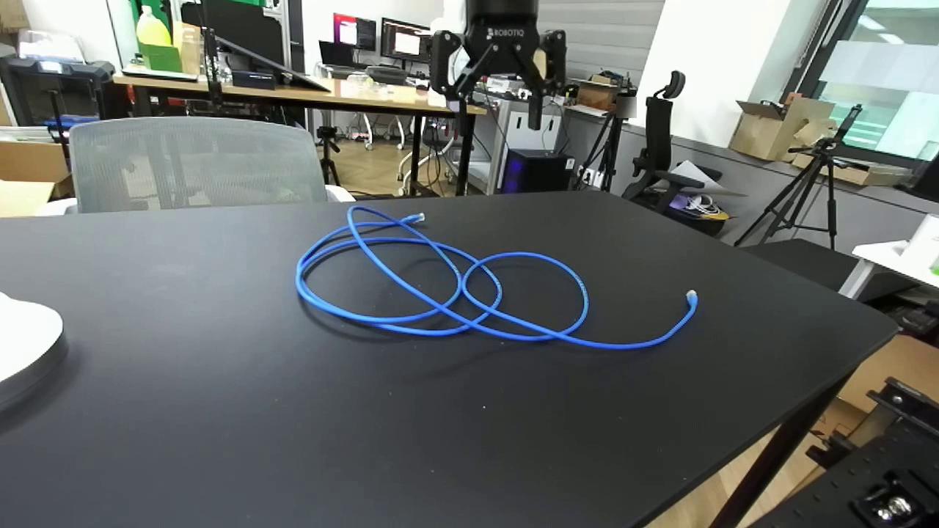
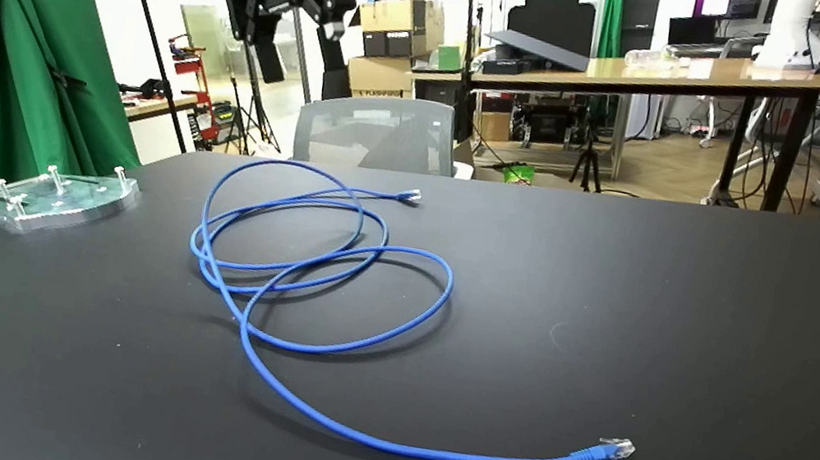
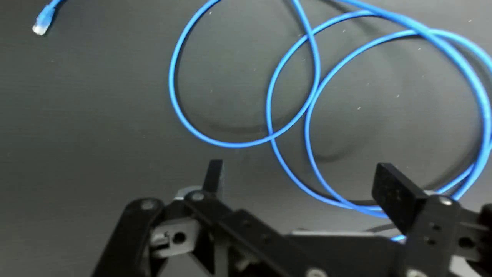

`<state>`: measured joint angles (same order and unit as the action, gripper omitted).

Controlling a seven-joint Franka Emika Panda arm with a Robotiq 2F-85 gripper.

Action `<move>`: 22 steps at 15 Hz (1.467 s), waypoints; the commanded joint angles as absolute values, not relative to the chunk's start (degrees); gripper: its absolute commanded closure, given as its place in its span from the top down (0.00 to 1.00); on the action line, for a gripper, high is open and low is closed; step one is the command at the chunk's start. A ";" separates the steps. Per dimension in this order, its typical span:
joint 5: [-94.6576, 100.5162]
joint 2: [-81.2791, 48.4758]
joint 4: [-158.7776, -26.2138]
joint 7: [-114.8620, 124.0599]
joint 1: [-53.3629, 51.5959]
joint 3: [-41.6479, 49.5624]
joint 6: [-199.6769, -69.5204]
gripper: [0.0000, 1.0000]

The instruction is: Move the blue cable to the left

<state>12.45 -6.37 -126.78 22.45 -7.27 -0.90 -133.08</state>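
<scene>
The blue cable [image 1: 528,255] lies in loose overlapping loops on the black table [image 1: 293,440]. It also shows in an exterior view [image 2: 390,447] and in the wrist view [image 3: 234,145]. Its two ends have small pale connector tips, pointing away from the loops. My gripper [image 1: 500,121] hangs above the table, higher than the cable, with its fingers pointing down; it also shows in an exterior view [image 2: 304,75]. In the wrist view my gripper [image 3: 300,177] has its fingers wide apart with nothing held. Its right finger covers a bit of the cable's loops below.
A transparent plate with upright bolts [image 2: 61,201] lies near the table's side. A white rounded object [image 1: 26,341] stands at the table's left in an exterior view. A grey mesh chair [image 1: 198,165] stands behind the far edge. Black equipment [image 1: 873,462] stands beside the table's edge.
</scene>
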 commanded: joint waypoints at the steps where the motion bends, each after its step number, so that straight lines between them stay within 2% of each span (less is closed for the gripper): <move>1: 19.99 -1.04 -137.78 28.43 -5.10 1.04 -145.79 1.00; 4: 13.88 -1.58 -141.94 21.28 -2.13 1.67 -149.63 1.00; 10: -3.13 -4.36 -144.32 3.58 2.75 2.71 -147.16 1.00; 22: -3.62 -7.48 -143.37 1.82 4.31 3.89 -146.49 1.00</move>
